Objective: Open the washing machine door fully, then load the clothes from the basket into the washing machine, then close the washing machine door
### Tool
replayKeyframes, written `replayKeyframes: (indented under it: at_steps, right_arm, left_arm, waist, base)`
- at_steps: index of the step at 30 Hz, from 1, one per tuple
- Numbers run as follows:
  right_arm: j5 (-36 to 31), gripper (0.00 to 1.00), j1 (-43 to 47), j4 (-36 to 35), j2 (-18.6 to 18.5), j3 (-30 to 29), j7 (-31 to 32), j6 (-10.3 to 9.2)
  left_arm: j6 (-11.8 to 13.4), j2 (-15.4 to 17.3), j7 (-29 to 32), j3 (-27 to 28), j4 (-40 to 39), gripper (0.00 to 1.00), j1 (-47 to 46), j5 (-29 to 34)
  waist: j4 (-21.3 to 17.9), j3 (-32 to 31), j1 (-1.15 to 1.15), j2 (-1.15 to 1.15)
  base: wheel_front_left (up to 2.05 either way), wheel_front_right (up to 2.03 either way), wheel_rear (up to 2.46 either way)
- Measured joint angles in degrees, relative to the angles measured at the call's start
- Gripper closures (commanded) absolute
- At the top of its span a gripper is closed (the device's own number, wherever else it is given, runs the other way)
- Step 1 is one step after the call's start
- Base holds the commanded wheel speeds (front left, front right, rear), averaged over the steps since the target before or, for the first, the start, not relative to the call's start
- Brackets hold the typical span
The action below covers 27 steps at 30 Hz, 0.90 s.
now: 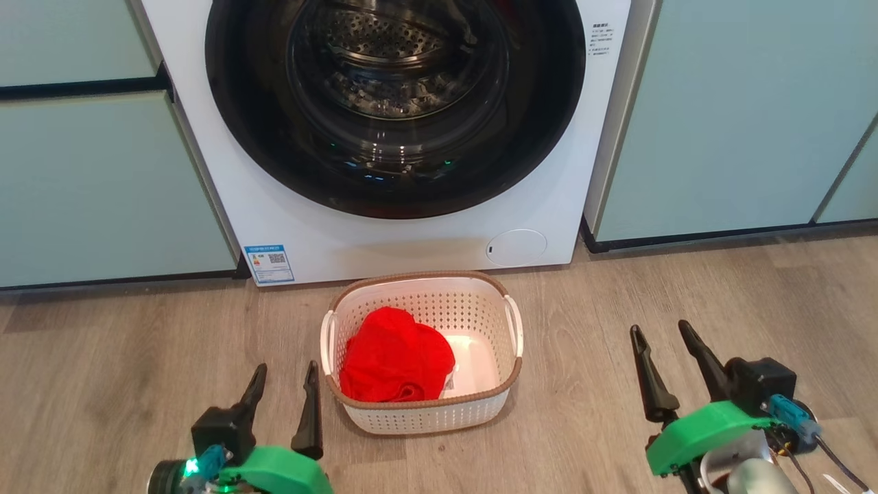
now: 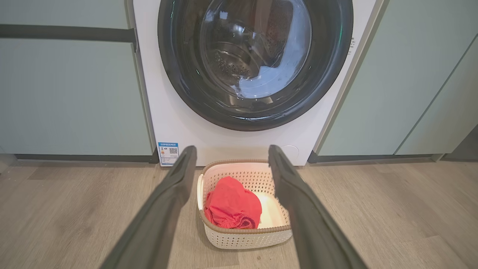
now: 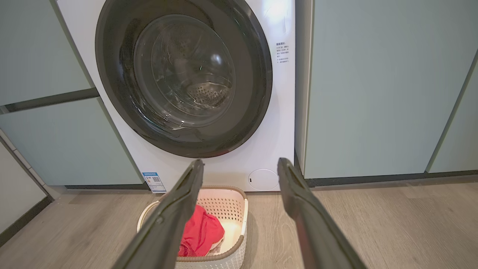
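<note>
On wood floor [image 1: 686,288], basket [image 1: 425,415] w/ clothes [image 1: 394,363], teal cabinets [image 1: 741,116] behind.

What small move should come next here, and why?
Probably raise the right gripper toward the washing machine door, which looks shut. The clothes lie in the basket; the left gripper has open, empty jaws, like the right.

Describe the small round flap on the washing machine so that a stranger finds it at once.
Start at the big white washing machine between the pale teal cabinets. Below its round black door, at the front panel's lower right corner, sits the round flap. It is plain white, unlike the blue label sticker at the lower left.
</note>
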Motion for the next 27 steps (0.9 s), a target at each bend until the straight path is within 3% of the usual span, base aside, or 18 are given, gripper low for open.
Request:
replayKeyframes:
  at_steps: [27]
  right_arm:
    - [-0.45,0.00,0.01,0.40,0.00,-0.34,0.00,0.00]
  left_arm:
    - [-0.35,-0.02,0.00,0.15,-0.66,0.00,0.01,-0.42]
  waist:
    - [-0.02,0.38,0.00,0.00]
  base:
    - [0.00,0.00,0.00]
